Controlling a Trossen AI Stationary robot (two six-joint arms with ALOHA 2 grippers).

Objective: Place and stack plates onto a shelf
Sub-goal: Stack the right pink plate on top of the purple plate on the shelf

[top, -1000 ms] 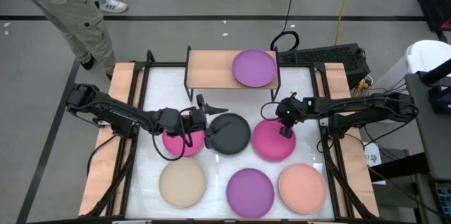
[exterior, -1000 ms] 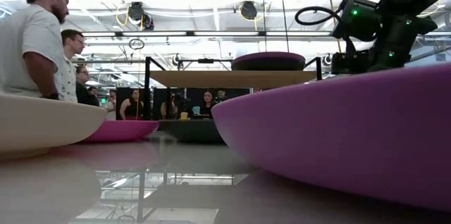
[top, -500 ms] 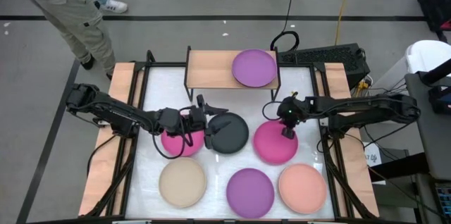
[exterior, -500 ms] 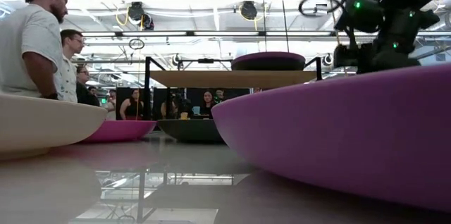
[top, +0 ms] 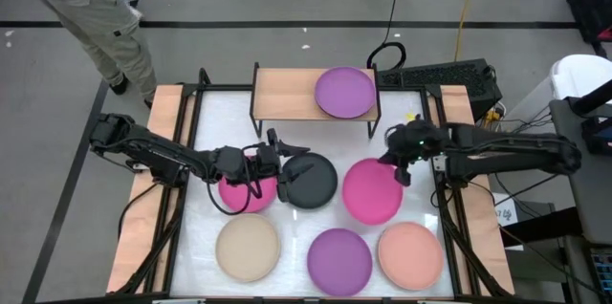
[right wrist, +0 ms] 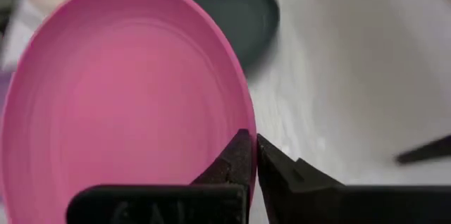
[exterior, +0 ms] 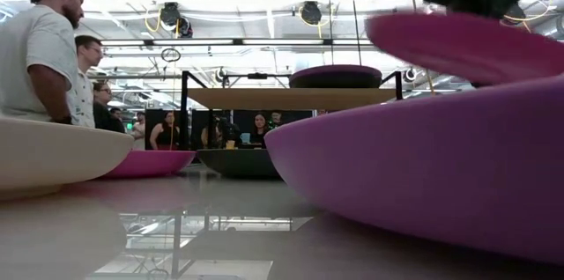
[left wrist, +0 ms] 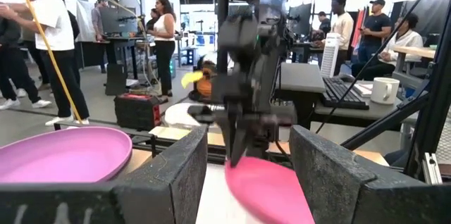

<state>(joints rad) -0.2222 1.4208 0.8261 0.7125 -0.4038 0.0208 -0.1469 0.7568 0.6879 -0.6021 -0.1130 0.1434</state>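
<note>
One magenta plate (top: 371, 191) in right pincer (top: 403, 166)

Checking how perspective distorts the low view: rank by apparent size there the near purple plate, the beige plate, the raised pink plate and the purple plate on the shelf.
1. Near purple plate.
2. Raised pink plate and beige plate: both cut off, unranked.
3. Purple plate on the shelf.

Nearness drives this.
</note>
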